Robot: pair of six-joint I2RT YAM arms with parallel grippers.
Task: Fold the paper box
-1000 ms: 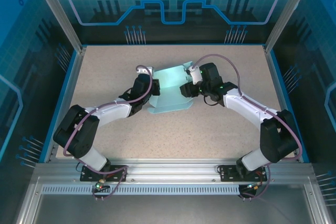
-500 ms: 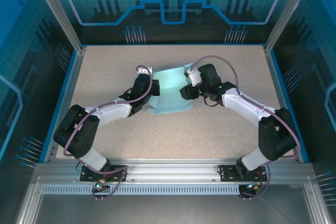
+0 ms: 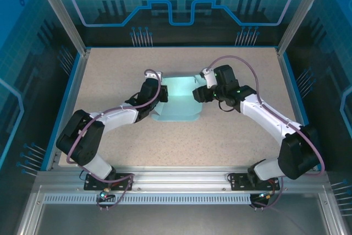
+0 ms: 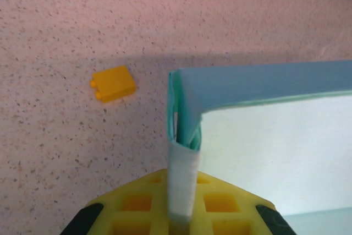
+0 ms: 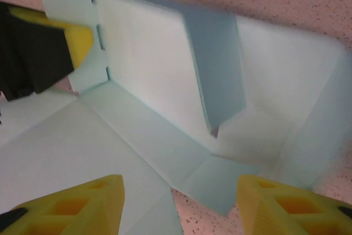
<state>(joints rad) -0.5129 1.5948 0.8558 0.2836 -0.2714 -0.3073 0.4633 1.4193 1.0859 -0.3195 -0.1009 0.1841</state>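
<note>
Centrally, toward the far edge of the tabletop (image 3: 231,130), the half-formed box (image 3: 177,98) is pinched at its left wall by the left gripper (image 3: 160,93), its jaws closed on the card. The right gripper (image 3: 199,94) is held with jaws apart and nothing between them, just beside the box's right end. The loose right-hand flaps are judged to lie straight ahead of it, so that arm is better placed for the next fold.

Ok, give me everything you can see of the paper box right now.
The paper box is thin light blue card, half folded: side walls stand up with creased flaps and small slots, while a front panel lies flat on the speckled table. It sits mid-table between the arms. The left gripper is shut on its left wall corner; the right gripper hangs open over it, not gripping.
</note>
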